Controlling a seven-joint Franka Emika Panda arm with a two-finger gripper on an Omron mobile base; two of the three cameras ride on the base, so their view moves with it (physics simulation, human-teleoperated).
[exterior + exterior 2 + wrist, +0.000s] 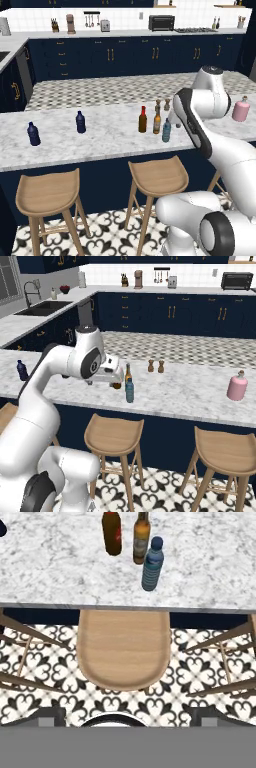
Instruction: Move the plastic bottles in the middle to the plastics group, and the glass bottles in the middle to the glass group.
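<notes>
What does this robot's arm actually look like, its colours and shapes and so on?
The glossy white arm is made of thick, rounded segments, like fat tubes linked together. Dark grey to black rings and round caps mark the joints between them, the largest low on the base. At its end sits a boxy white hand. No loose cables or lettering show on it.
</notes>
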